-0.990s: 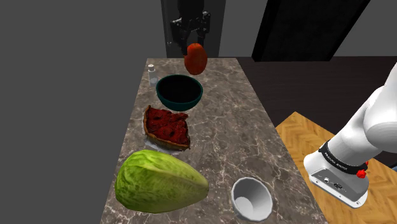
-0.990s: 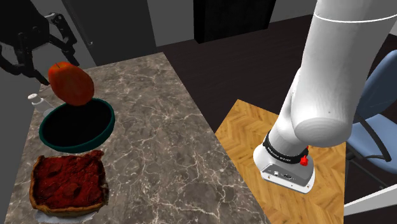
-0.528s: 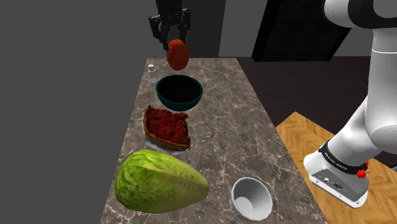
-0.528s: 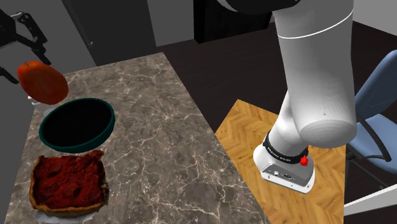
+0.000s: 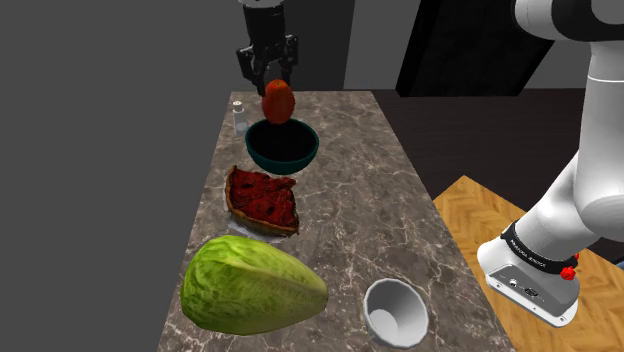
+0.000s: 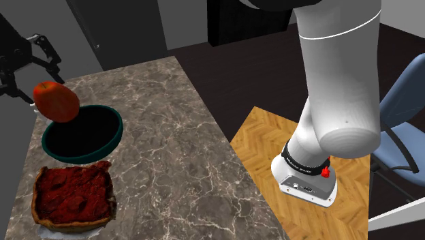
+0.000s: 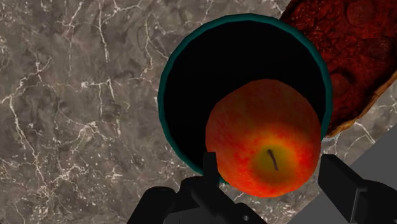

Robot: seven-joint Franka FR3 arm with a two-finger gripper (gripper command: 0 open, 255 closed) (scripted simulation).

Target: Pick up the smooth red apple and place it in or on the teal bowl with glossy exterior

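Note:
A smooth red apple (image 5: 278,101) (image 6: 56,101) hangs just above the far rim of the teal bowl (image 5: 256,156) (image 6: 116,136) on the marble counter. My black gripper (image 5: 269,79) (image 6: 37,78) points down from above and is shut on the apple, gripping it at the fingertips. In the wrist view the apple (image 7: 264,137), stem upward, sits between my fingers (image 7: 211,173) over the edge of the bowl's dark hollow, ringed by the teal rim (image 7: 167,89).
On the counter, from the bowl toward the stand: a red-topped pie slice (image 5: 262,198) (image 6: 71,194), a large green lettuce (image 5: 250,285) and a white bowl (image 5: 393,310). A small shaker (image 5: 239,117) stands beside the teal bowl. A blue chair (image 6: 403,102) stands past the stand (image 5: 530,275).
The gripper carried the apple toward the shoulder view's left, then lowered it. The apple now hangs closer to the teal bowl's rim.

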